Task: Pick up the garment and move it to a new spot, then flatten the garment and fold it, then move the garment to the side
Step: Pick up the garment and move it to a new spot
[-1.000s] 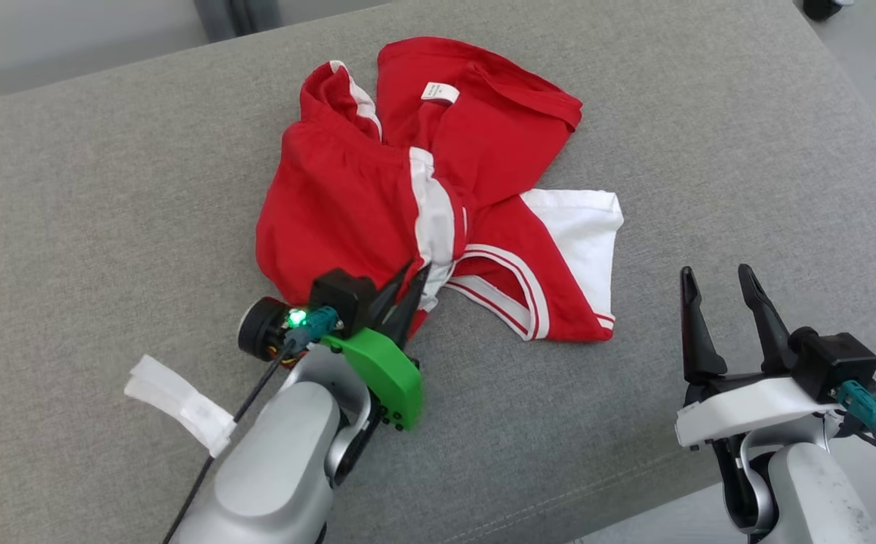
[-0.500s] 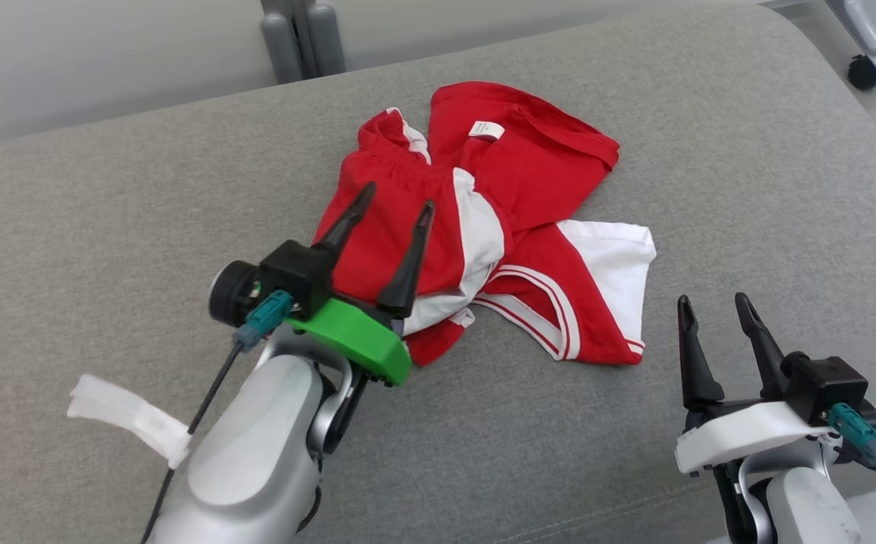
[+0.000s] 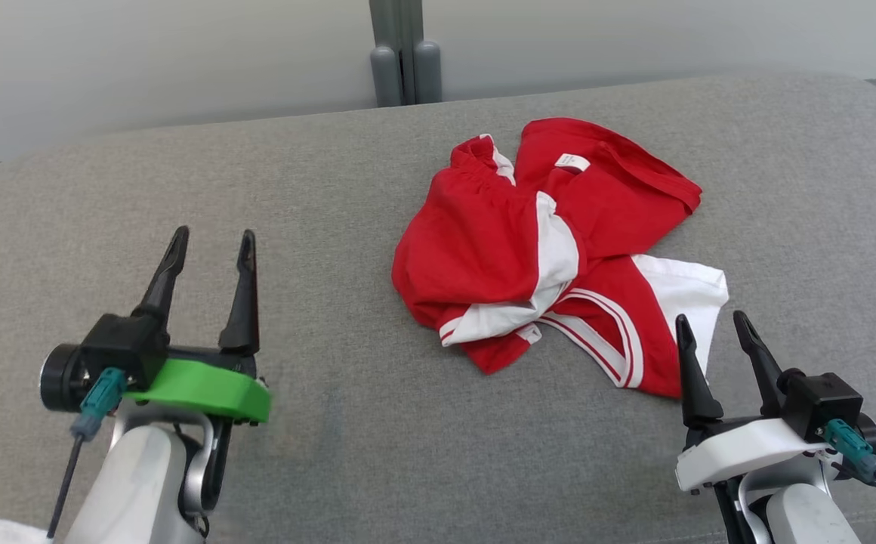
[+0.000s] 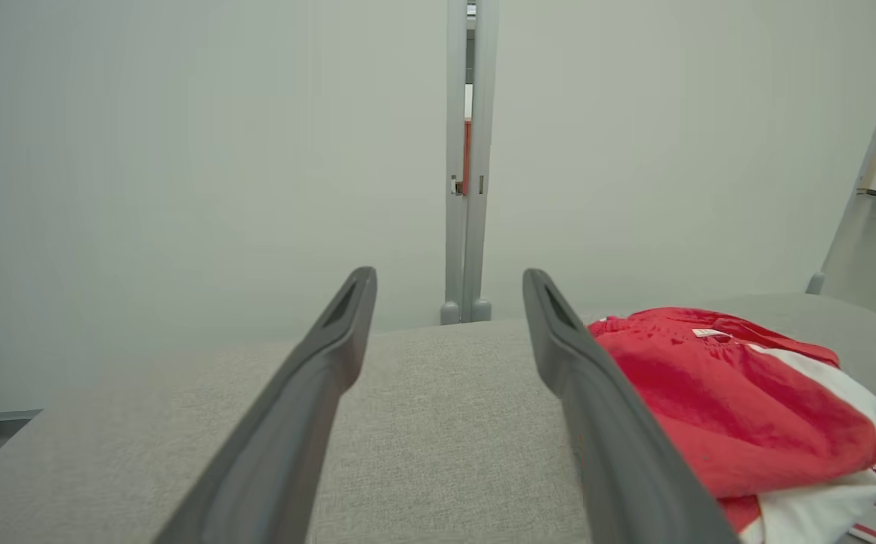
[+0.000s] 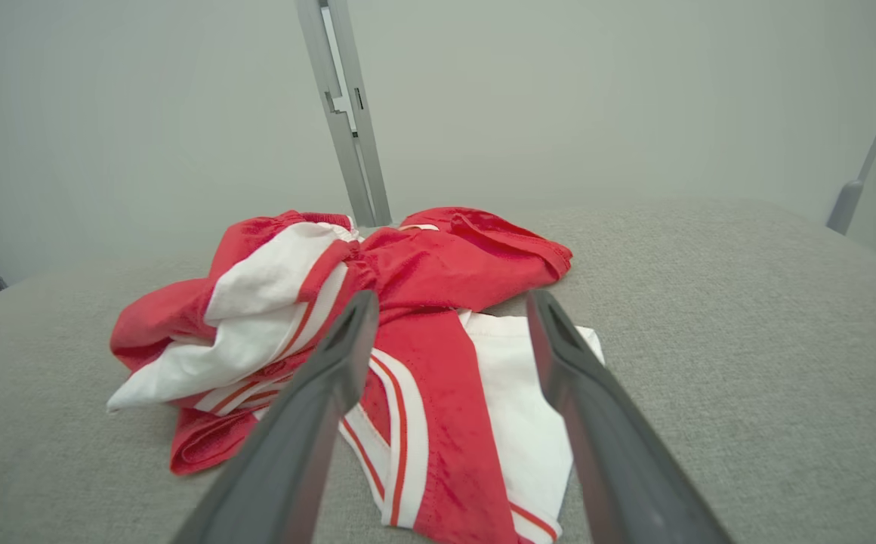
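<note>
The garment point(image 3: 551, 249) is red with white panels and stripes, lying crumpled on the grey cushion point(image 3: 332, 211), right of centre. It also shows at the right of the left wrist view as the garment point(image 4: 710, 393) and in the middle of the right wrist view as the garment point(image 5: 408, 317). My left gripper point(image 3: 211, 245) stands open at the lower left, well apart from the cloth, nothing between its fingers. At the lower right my right gripper point(image 3: 710, 325) is open and empty, its left finger overlapping the garment's near white edge in view.
A pale wall runs behind the cushion, with a grey upright post point(image 3: 402, 53) at its far edge. The cushion's rounded back corners fall away at left and right. Bare grey fabric lies left of the garment and along the front.
My left gripper let go of the garment's near edge, opened and drew back to the lower left. The camera turned, so the whole picture shifted. The right gripper stayed open.
</note>
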Robot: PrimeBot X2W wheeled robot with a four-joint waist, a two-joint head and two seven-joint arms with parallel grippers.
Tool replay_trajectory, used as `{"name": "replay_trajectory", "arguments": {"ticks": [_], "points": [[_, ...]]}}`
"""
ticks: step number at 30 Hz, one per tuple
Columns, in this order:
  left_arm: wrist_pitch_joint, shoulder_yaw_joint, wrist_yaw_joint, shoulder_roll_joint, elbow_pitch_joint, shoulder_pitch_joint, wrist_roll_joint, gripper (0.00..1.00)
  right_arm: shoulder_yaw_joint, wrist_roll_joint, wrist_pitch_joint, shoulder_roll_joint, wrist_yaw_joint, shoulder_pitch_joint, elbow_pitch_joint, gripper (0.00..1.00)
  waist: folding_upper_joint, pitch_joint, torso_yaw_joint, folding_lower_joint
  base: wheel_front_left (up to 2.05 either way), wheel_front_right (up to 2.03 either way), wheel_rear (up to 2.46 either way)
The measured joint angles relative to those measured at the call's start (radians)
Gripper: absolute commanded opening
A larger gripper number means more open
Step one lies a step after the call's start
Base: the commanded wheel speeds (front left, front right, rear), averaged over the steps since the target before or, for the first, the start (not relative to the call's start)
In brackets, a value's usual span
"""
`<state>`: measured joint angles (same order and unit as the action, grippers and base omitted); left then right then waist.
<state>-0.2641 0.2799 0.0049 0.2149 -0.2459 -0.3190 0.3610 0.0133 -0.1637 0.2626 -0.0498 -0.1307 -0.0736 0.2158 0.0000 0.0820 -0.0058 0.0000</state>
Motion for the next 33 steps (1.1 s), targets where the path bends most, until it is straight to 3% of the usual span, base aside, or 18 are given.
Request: {"name": "replay_trajectory", "arguments": {"ticks": [14, 33], "points": [[0.0, -0.189, 0.027, 0.017, 0.102, 0.247, -0.022, 1.0, 0.032, 0.01, -0.006, 0.0, 0.0, 0.029, -0.008, 1.0, 0.0, -0.053, 0.058, 0.0, 0.0, 0.0, 0.0], [0.0, -0.253, -0.068, -0.026, 0.11, 0.354, -0.064, 1.0, 0.041, 0.026, -0.033, -0.007, 0.0, 0.068, -0.048, 1.0, 0.0, -0.081, 0.057, 0.0, 0.0, 0.0, 0.0]]}}
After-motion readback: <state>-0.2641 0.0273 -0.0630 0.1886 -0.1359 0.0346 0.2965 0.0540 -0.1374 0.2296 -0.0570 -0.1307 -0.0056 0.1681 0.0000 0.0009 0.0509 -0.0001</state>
